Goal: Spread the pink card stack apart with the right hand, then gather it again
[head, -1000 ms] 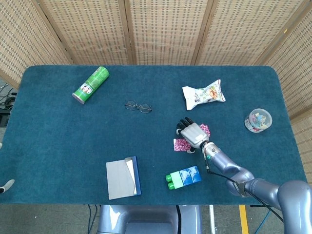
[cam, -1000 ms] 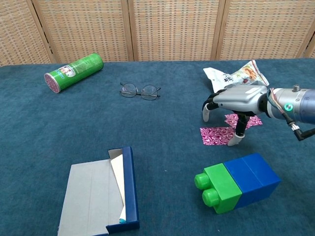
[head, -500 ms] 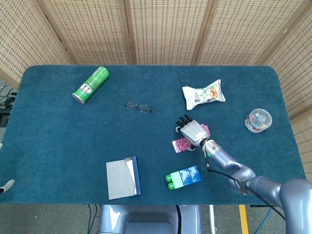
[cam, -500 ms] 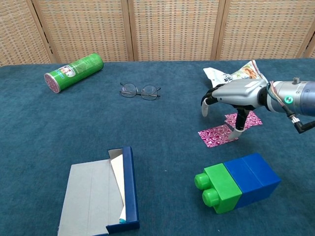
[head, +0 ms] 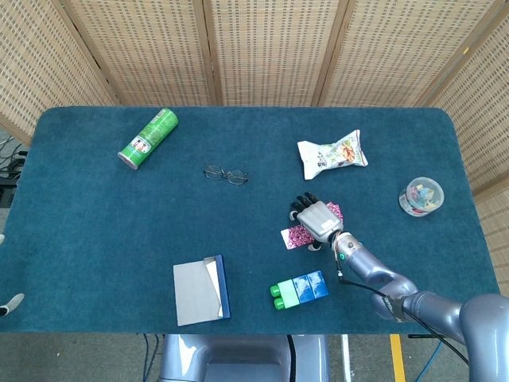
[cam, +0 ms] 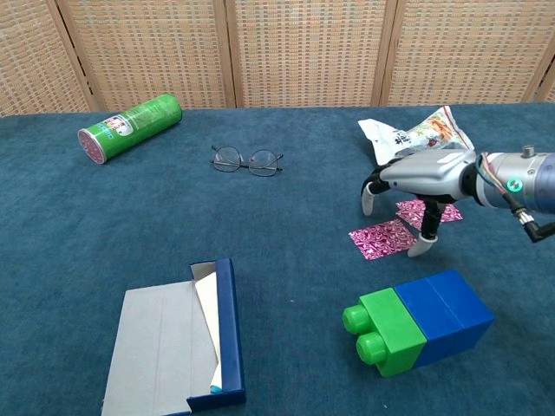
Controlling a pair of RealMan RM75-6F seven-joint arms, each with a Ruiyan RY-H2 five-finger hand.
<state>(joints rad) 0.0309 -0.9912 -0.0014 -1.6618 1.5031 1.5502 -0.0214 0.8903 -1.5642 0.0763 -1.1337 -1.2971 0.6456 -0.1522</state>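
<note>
The pink cards lie in two patches on the blue cloth: a near one (cam: 381,238) (head: 294,236) and a farther one (cam: 431,211) (head: 335,210), mostly hidden under my hand. My right hand (cam: 418,176) (head: 316,216) hovers palm down over them, fingers spread and pointing down. One fingertip (cam: 419,247) stands at the near patch's right edge; whether it touches the card is unclear. The hand holds nothing. Only a pale sliver (head: 11,302) at the head view's left edge may belong to my left hand.
A green and blue block (cam: 418,321) sits just in front of the cards. A snack bag (cam: 416,134) lies behind them, with glasses (cam: 247,160) and a green can (cam: 130,127) further left. An open blue box (cam: 173,342) is front left and a small tub (head: 421,196) far right.
The near pink patch has turned slightly and slid a little left. My right hand stayed low and shifted slightly, its fingertip now at that patch's right edge.
</note>
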